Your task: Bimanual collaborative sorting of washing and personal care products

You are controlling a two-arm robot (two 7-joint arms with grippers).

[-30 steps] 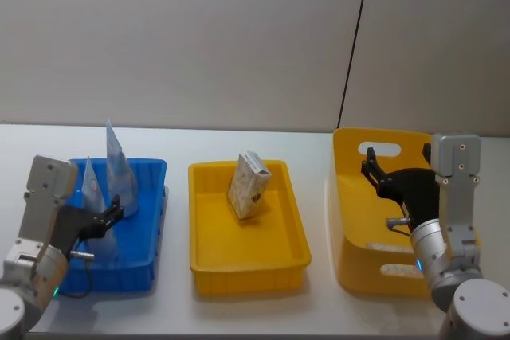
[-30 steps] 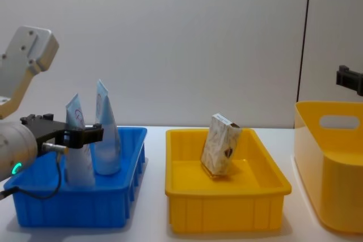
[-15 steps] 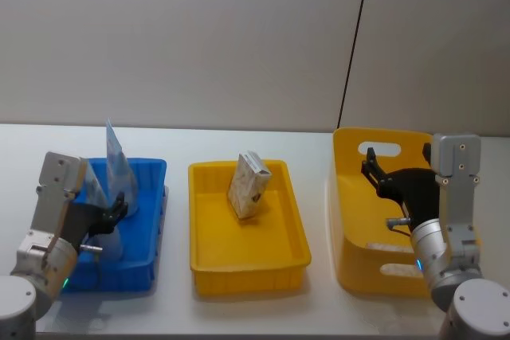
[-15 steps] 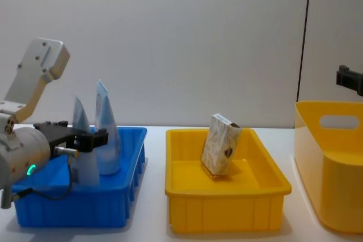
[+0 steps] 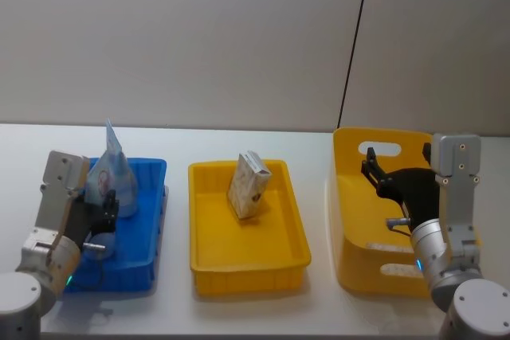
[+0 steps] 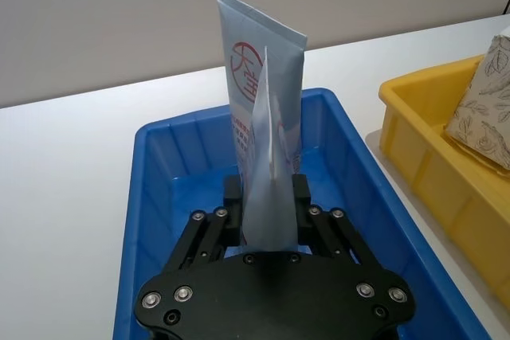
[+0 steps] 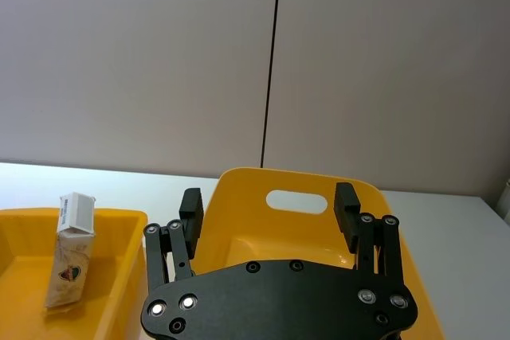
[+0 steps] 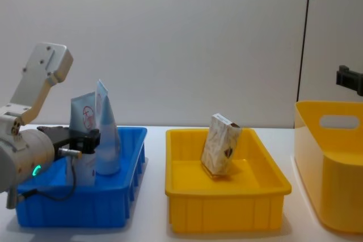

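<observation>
1. Pale blue squeeze tubes: two, both upright with the flat crimp on top, inside the blue tray (image 8: pixel 74 208) at the left end of the white table (image 5: pixel 323 197)
2. The near tube (image 8: pixel 84 116) turns its red circle logo to the chest view; the far tube (image 8: pixel 105 131) stands just beside it, taller, nearer the tray's inner wall
3. Seen from the left wrist, the near tube (image 6: pixel 267 157) is edge-on and the far tube (image 6: pixel 259 61) rises right behind it, with the red print facing
4. Left gripper (image 6: pixel 266 201): one, low over the blue tray, its two fingers (image 6: pixel 231 197) closed against the sides of the near tube's lower body; whether that tube's base touches the tray floor cannot be told
5. Beige-white patterned pack (image 5: pixel 249 185): one, standing tilted on end in the shallow yellow tray (image 5: pixel 296 216) in the middle, towards its far end
6. Tall yellow bin (image 5: pixel 358 220) with handle slots: one, on the right, well apart from both tubes and the pack
7. Right gripper (image 7: pixel 268 198): one, above the bin's opening, fingers spread wide with nothing between them
8. Count: two tubes, one pack, three containers, two grippers
</observation>
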